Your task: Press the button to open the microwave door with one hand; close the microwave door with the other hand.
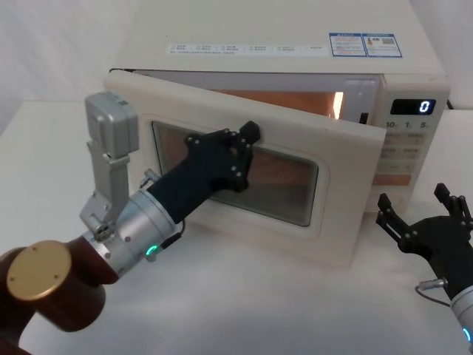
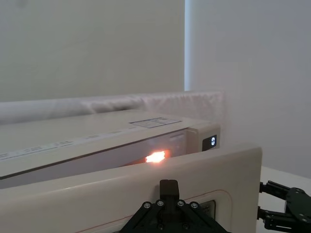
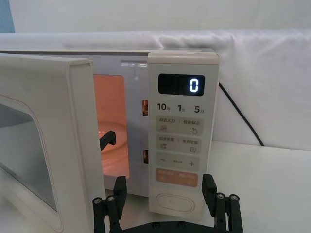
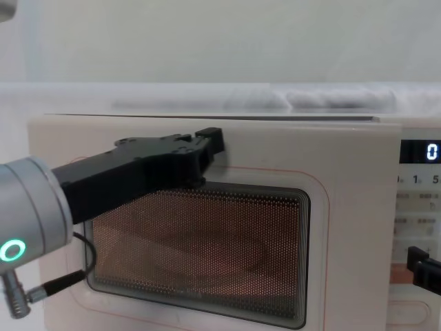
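Observation:
The cream-white microwave door stands partly open, hinged on the left, and the lit orange cavity shows behind it. My left gripper is shut, its tip resting against the door's front face just above the dark window, as the chest view and the left wrist view also show. My right gripper hangs open low in front of the control panel, a short way off it. In the right wrist view the oval button lies at the bottom of the panel, between the open right gripper's fingers.
The microwave sits on a white table against a white wall. Its display reads 0. A black cable runs down behind its right side. My left forearm crosses the table in front of the door.

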Controlling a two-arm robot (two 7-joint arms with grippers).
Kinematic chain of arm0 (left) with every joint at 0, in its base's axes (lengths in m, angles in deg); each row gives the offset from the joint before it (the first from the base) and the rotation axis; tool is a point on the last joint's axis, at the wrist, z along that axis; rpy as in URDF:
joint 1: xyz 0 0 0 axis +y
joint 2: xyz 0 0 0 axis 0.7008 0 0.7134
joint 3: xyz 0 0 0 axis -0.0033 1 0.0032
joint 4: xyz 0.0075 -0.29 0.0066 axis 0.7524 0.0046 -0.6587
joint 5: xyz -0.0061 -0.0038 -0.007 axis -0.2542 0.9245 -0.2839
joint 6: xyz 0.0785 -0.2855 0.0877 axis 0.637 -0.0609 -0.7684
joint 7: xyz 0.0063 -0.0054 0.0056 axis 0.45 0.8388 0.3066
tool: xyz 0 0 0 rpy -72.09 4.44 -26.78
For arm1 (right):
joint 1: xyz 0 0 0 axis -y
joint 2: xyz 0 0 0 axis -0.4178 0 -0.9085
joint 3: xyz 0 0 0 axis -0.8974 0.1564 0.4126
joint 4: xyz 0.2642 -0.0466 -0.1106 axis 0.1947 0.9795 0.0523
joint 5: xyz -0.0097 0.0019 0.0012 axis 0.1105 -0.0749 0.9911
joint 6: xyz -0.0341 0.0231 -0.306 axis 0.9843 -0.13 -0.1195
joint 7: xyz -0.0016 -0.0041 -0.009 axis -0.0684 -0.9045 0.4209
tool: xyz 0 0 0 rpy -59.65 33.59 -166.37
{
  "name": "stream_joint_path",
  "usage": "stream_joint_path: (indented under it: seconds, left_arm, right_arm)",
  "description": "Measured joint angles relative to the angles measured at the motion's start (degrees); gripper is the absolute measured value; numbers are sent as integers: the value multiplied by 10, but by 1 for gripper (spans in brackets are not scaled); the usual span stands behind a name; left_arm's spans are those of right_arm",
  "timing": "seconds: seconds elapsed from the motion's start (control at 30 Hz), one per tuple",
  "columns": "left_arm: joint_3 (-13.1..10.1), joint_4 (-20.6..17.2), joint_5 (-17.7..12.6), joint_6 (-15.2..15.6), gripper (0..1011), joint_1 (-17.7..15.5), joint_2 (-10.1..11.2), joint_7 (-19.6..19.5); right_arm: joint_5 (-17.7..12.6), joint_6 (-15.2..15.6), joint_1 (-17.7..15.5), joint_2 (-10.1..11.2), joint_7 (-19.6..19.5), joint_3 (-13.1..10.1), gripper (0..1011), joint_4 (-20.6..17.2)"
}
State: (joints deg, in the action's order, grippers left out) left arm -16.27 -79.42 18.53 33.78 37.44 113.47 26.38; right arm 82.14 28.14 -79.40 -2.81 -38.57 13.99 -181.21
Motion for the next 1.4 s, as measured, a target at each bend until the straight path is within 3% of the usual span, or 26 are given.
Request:
stream_joint_path:
  seconds: [0.77, 1.13, 1.4]
  left_arm:
    - [-28, 28, -27, 18, 0, -33, -20, 13]
    - [-28, 48, -58, 17, 0, -42, -41, 42]
    - [-13, 60, -74, 5, 0, -42, -67, 66]
  right_arm:
    - [0, 0, 0, 0, 0, 0, 1002, 0]
    - [0, 0, 0, 0, 0, 0, 1002, 0]
    - [0, 0, 0, 0, 0, 0, 1002, 0]
